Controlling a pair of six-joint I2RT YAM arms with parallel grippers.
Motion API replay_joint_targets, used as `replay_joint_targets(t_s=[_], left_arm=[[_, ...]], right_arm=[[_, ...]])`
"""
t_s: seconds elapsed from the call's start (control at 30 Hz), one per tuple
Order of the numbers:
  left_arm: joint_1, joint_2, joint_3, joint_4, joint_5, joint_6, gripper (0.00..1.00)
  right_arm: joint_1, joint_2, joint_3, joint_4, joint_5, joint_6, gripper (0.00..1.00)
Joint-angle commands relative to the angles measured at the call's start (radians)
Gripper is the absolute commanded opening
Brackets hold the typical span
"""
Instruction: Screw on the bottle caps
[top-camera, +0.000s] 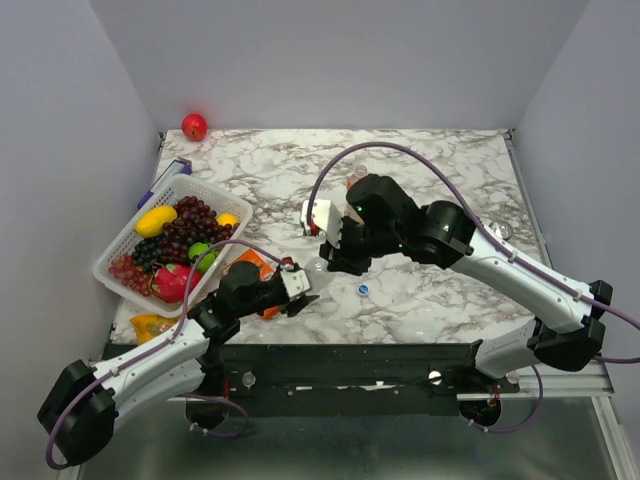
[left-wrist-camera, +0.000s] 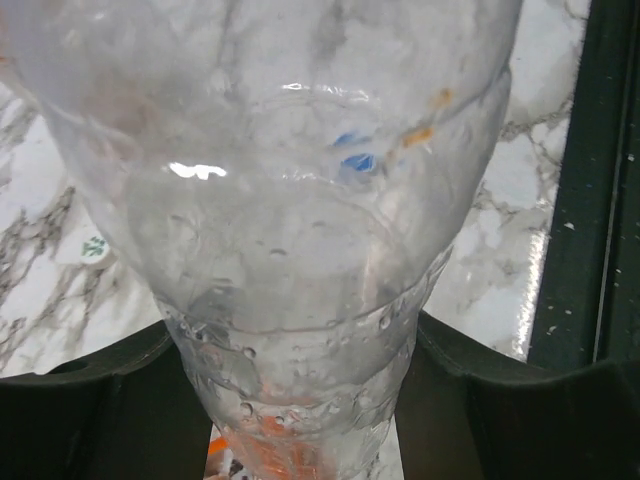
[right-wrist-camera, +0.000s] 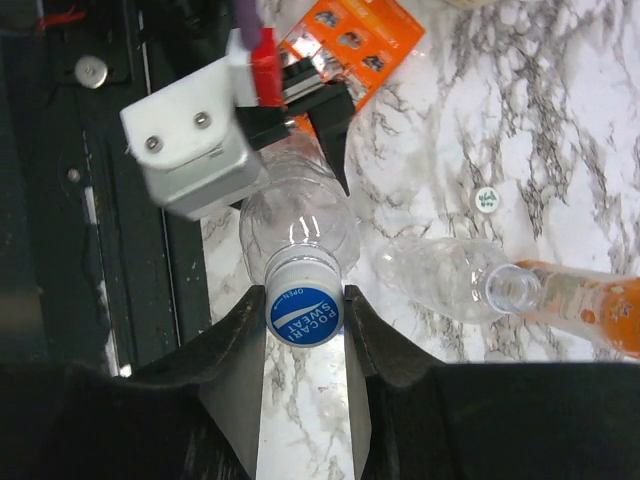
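Note:
A clear bottle (right-wrist-camera: 298, 215) is held between both grippers near the table's front edge. My left gripper (left-wrist-camera: 295, 340) is shut on its body, which fills the left wrist view (left-wrist-camera: 290, 200). My right gripper (right-wrist-camera: 305, 300) is shut on a blue cap (right-wrist-camera: 304, 314) that sits on this bottle's neck. A second clear bottle (right-wrist-camera: 440, 275) lies uncapped to the right, beside the lying orange bottle (right-wrist-camera: 590, 305). A whitish cap (right-wrist-camera: 486, 199) lies on the marble. Another blue cap (top-camera: 363, 290) lies loose near the front. In the top view the grippers meet left (top-camera: 300, 290) to right (top-camera: 335, 258).
A white basket (top-camera: 115, 255) of fruit stands at the left. An orange packet (top-camera: 252, 265) lies by the left gripper, and another packet (top-camera: 150, 325) at the front left corner. A red apple (top-camera: 194, 126) sits at the back left. The black table edge (right-wrist-camera: 60, 250) runs close by.

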Motion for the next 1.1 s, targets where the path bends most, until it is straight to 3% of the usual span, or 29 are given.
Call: replay_joint_targets(t_s=[0.0,0.1,0.23,0.5,0.63,0.83,0.9,0.93,1.07], left_arm=[[-0.017,-0.071,0.083,0.107,-0.148,-0.013,0.00],[-0.023,-0.090,0.086,0.081,-0.162,-0.036,0.00],[-0.034,-0.085,0.080,0.050,-0.182,-0.074,0.00],[-0.035,-0.064,0.030,0.043,-0.194,-0.083,0.00],[-0.035,-0.055,0.013,0.030,-0.174,-0.088,0.00],[-0.035,-0.004,0.037,-0.005,-0.136,-0.082,0.00],[-0.034,0.033,0.057,-0.013,-0.124,-0.074,0.00],[-0.034,0.042,0.063,-0.020,-0.112,-0.074,0.00],[-0.034,0.064,0.079,-0.030,-0.095,-0.077,0.00]], right_arm=[[-0.025,0.078,0.043,-0.029,0.081,0.288,0.01],[-0.051,0.104,0.060,-0.030,0.105,0.401,0.01],[-0.080,0.141,0.105,-0.053,0.008,0.489,0.03],[-0.082,0.166,0.132,-0.056,0.015,0.484,0.04],[-0.080,0.166,0.146,-0.052,0.047,0.441,0.24],[-0.082,0.170,0.253,-0.078,0.067,0.382,0.43],[-0.082,0.178,0.302,-0.099,0.038,0.354,0.53],[-0.082,0.180,0.316,-0.107,0.026,0.346,0.64],[-0.082,0.166,0.342,-0.128,-0.043,0.310,0.75]])
